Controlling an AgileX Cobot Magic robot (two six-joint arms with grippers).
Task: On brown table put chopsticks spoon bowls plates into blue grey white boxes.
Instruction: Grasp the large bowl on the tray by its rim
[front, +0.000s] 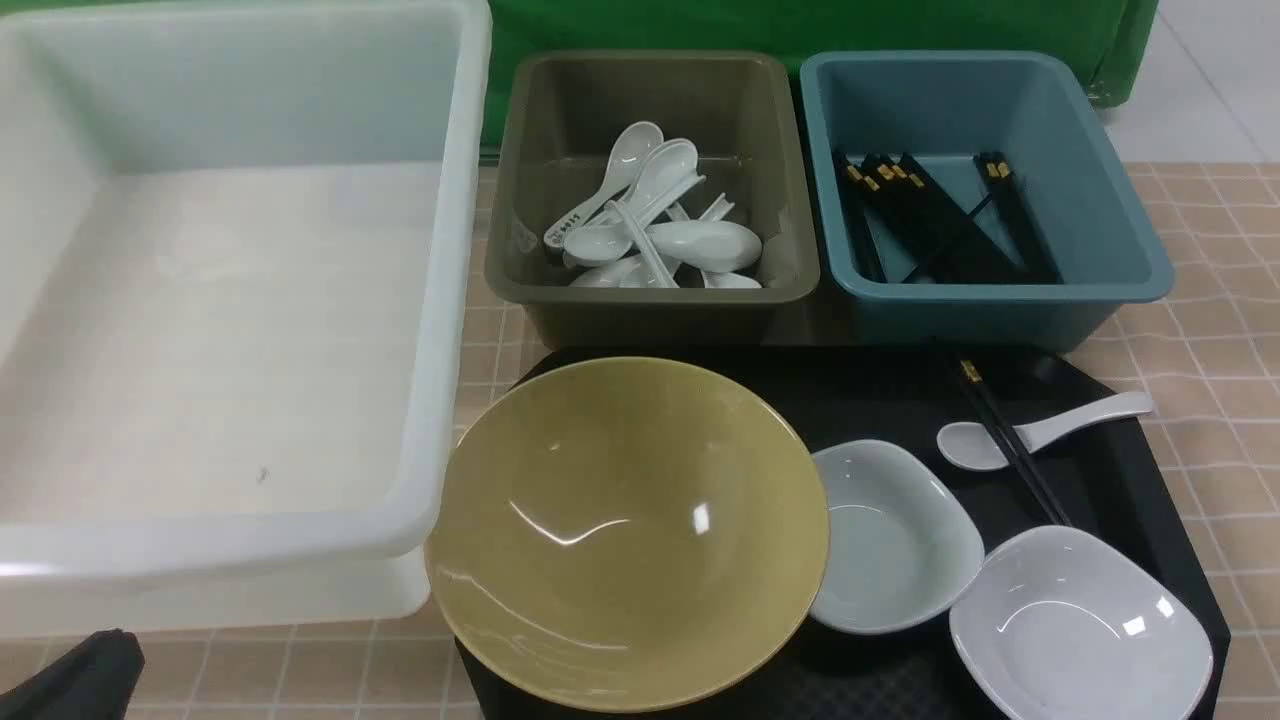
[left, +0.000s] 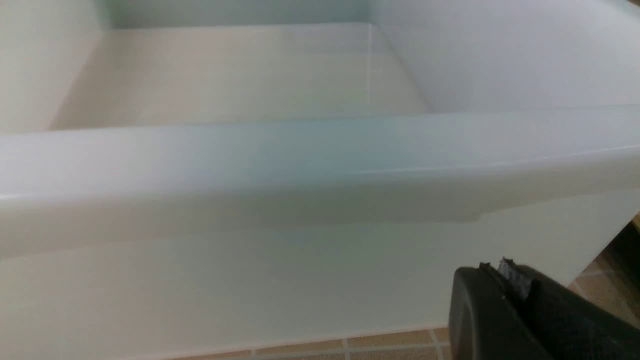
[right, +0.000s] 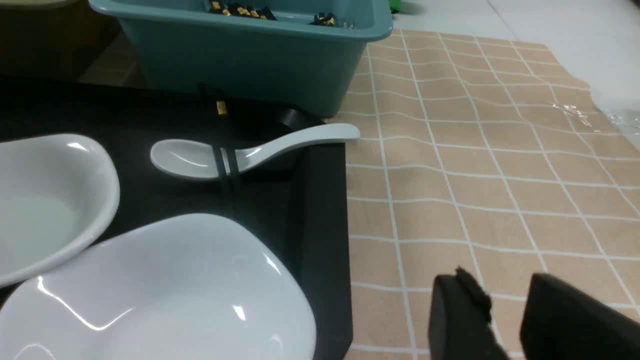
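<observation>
Right end effector (right: 504, 295) hovers part-open, empty; left end effector (left: 507, 274) closed, empty. Glossy ceramic spoon (front: 1070, 422) looks slippery and brittle: best pinched across its handle.

We are logging items outside the blue box (front: 985, 320) and grey box (front: 650, 318).
Chopsticks (front: 1015, 445) are crossing the spoon (front: 1075, 422); yellow bowl (front: 628, 530) and two white plates (front: 892, 540) are sitting upright.

Lab mock-up, green backdrop (front: 900, 20), printed tablecloth (right: 475, 150)
</observation>
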